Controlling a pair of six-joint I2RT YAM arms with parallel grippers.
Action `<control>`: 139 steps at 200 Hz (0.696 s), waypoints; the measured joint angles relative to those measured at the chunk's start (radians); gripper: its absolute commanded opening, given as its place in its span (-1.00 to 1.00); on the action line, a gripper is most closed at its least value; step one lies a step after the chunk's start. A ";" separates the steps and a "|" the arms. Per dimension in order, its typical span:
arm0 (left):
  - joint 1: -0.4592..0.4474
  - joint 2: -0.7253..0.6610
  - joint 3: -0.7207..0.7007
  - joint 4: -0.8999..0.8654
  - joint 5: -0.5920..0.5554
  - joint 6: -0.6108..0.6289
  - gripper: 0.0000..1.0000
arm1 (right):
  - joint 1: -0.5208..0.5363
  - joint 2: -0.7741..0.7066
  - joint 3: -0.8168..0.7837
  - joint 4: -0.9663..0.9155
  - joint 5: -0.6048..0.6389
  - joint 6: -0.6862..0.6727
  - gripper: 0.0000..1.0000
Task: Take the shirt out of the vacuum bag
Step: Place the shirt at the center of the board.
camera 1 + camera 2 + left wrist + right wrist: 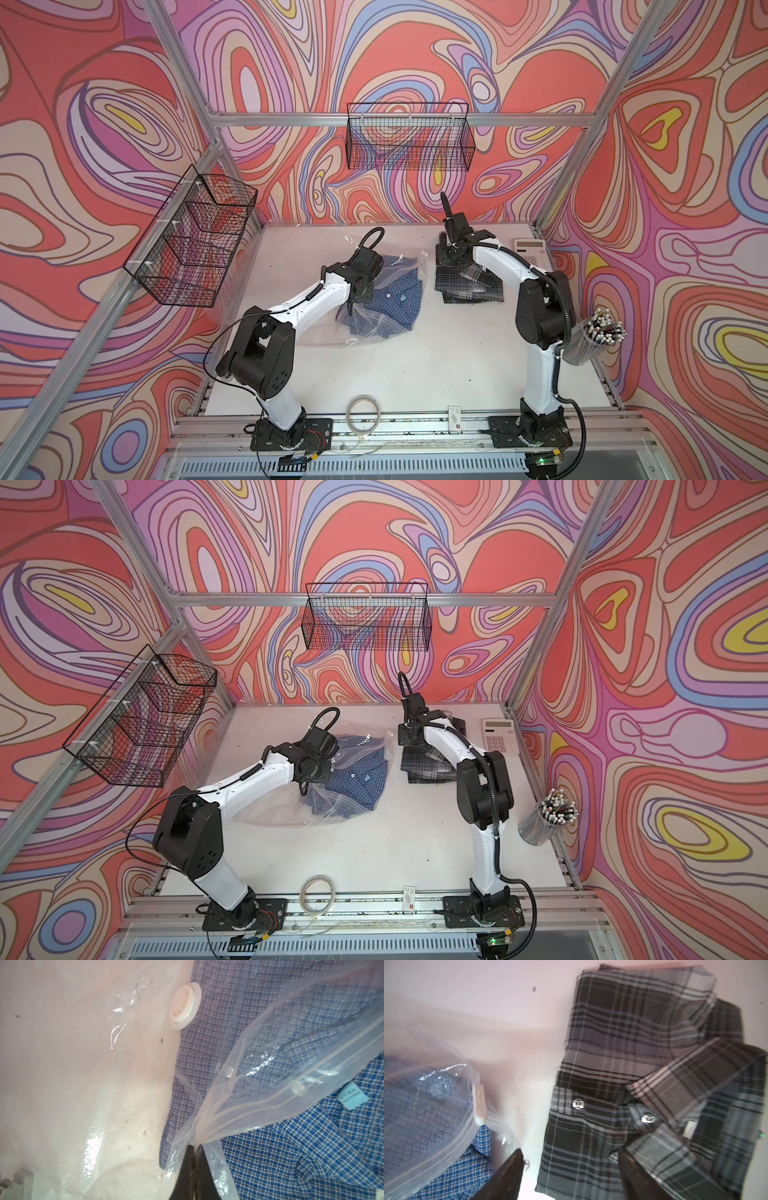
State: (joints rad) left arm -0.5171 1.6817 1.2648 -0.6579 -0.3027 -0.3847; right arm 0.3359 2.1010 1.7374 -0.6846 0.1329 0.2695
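Note:
The clear vacuum bag [409, 262] lies crumpled left of the table's middle, and its round white valve [185, 1005] shows in the left wrist view. A blue checked shirt [395, 299] lies partly inside the bag, sticking out past the zip edge [270, 1088]. My left gripper [195, 1147] is shut on a bunched fold of the bag's plastic. A grey plaid shirt [465, 282] lies folded on the bare table to the right, outside the bag. My right gripper [570, 1150] hangs open above this shirt's left edge, holding nothing.
A calculator [532, 249] lies at the back right. A cup of pencils [598, 336] stands by the right edge. A tape roll [363, 413] and a small card [454, 417] lie at the front. Wire baskets [409, 137] [195, 241] hang on the walls.

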 measured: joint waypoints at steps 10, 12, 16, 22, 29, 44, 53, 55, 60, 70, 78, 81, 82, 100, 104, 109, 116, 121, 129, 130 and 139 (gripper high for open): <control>0.000 -0.006 0.000 0.000 0.000 0.000 -1.00 | 0.008 0.032 0.005 -0.002 0.002 0.009 0.51; 0.000 -0.008 0.000 0.000 0.000 0.000 -1.00 | 0.009 0.040 0.006 -0.001 0.002 0.010 0.51; 0.000 -0.011 0.000 0.000 0.000 0.000 -1.00 | 0.010 0.053 0.009 -0.002 0.003 0.013 0.52; 0.000 -0.013 0.000 0.000 0.000 0.000 -1.00 | 0.011 0.074 0.014 -0.004 0.008 0.018 0.52; 0.000 -0.018 0.000 0.000 0.000 0.000 -1.00 | 0.010 0.100 0.022 -0.007 0.015 0.022 0.53; 0.000 -0.027 0.000 0.000 0.000 0.000 -1.00 | 0.010 0.149 0.038 -0.017 0.031 0.028 0.54; 0.000 -0.031 0.000 0.000 0.000 0.000 -1.00 | 0.010 0.171 0.048 -0.021 0.040 0.030 0.54; 0.000 -0.032 0.000 0.000 0.000 0.000 -1.00 | 0.010 0.174 0.050 -0.021 0.044 0.029 0.54; 0.000 -0.033 0.000 0.000 0.000 0.000 -1.00 | 0.010 0.179 0.056 -0.022 0.053 0.032 0.54; 0.000 -0.034 0.000 0.000 0.000 0.000 -1.00 | 0.011 0.180 0.068 -0.027 0.069 0.032 0.54; 0.000 -0.034 0.000 0.000 0.000 0.000 -1.00 | 0.012 0.180 0.074 -0.030 0.084 0.032 0.54; 0.000 -0.034 0.000 0.000 0.000 0.000 -1.00 | 0.013 0.180 0.076 -0.031 0.092 0.032 0.54; 0.000 -0.034 0.000 0.000 0.000 0.000 -1.00 | 0.013 0.180 0.076 -0.031 0.093 0.032 0.55; 0.000 -0.035 -0.004 0.001 -0.001 0.000 -1.00 | 0.012 0.180 0.075 -0.035 0.132 0.032 0.53; 0.000 -0.035 -0.006 0.001 -0.001 0.000 -1.00 | 0.012 0.180 0.073 -0.035 0.140 0.032 0.52; 0.000 -0.035 -0.009 0.002 -0.001 0.000 -1.00 | 0.012 0.180 0.068 -0.034 0.148 0.032 0.51; 0.000 -0.035 -0.012 0.001 -0.001 0.000 -1.00 | 0.012 0.180 0.060 -0.034 0.162 0.031 0.51; 0.000 -0.035 -0.015 0.002 -0.001 0.000 -1.00 | 0.012 0.180 0.051 -0.031 0.169 0.034 0.50; 0.000 -0.035 -0.018 0.002 -0.001 0.000 -1.00 | 0.013 0.173 0.038 -0.022 0.177 0.031 0.49; 0.000 -0.035 -0.018 0.002 -0.001 0.000 -1.00 | 0.013 0.172 0.037 -0.021 0.179 0.032 0.49; 0.000 -0.035 -0.020 0.002 -0.001 0.000 -1.00 | 0.013 0.159 0.013 -0.007 0.185 0.032 0.49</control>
State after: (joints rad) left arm -0.5171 1.6463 1.2446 -0.6559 -0.3035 -0.3851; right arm 0.3485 2.2601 1.7508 -0.6918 0.3180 0.3019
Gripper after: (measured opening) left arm 0.047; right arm 0.748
